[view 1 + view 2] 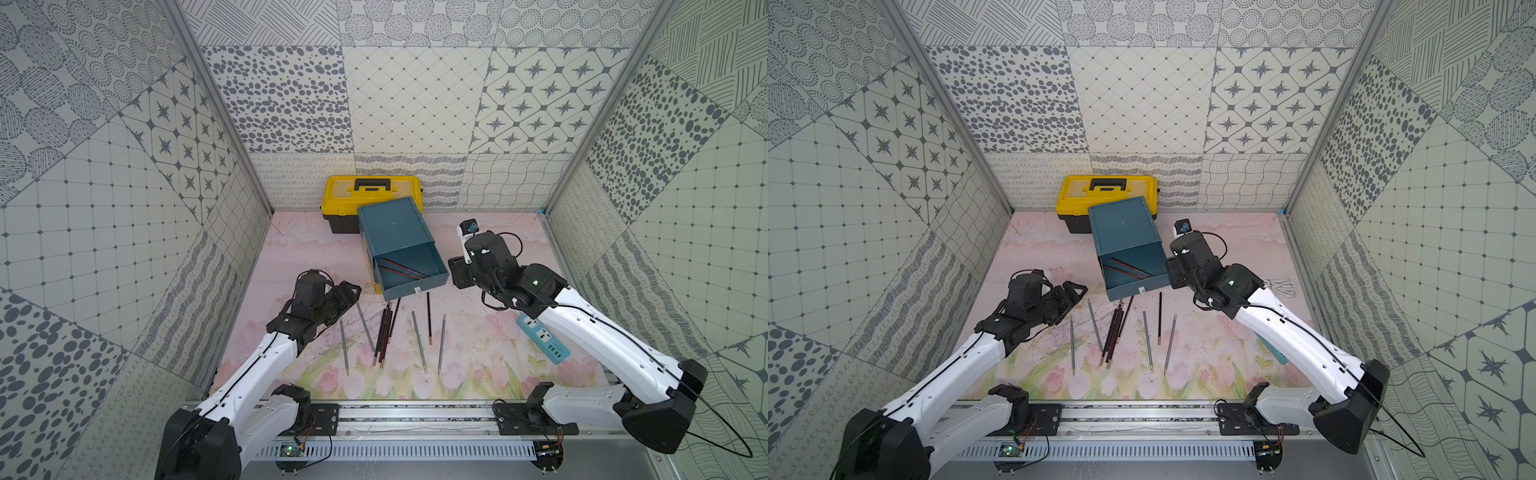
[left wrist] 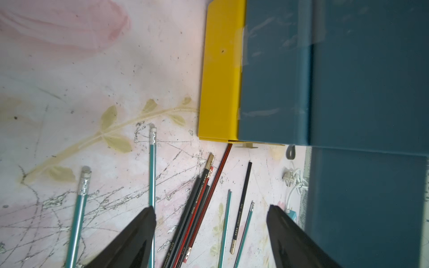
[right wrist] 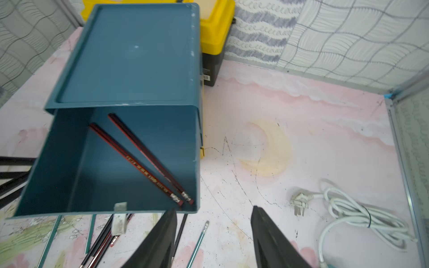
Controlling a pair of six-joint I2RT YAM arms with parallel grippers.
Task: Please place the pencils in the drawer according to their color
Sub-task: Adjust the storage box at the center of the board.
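Right wrist view looks into the open top drawer (image 3: 111, 185) of the teal cabinet (image 3: 130, 53), where two dark red pencils (image 3: 144, 172) lie slanted side by side. Just in front of it, the loose pencils (image 1: 383, 332) lie scattered on the worktop (image 1: 316, 249): teal-green, black and red-striped. The left gripper (image 2: 211, 208) hovers over them, fingers (image 2: 134, 236) spread and empty. The right gripper (image 3: 213, 208) sits by the drawer's corner, fingers parted, holding nothing. The worktop is a pink flower-printed mat, scuffed with dark scratches. A yellow toolbox (image 1: 372, 193) stands behind the cabinet, against grey-patterned walls (image 1: 415, 104).
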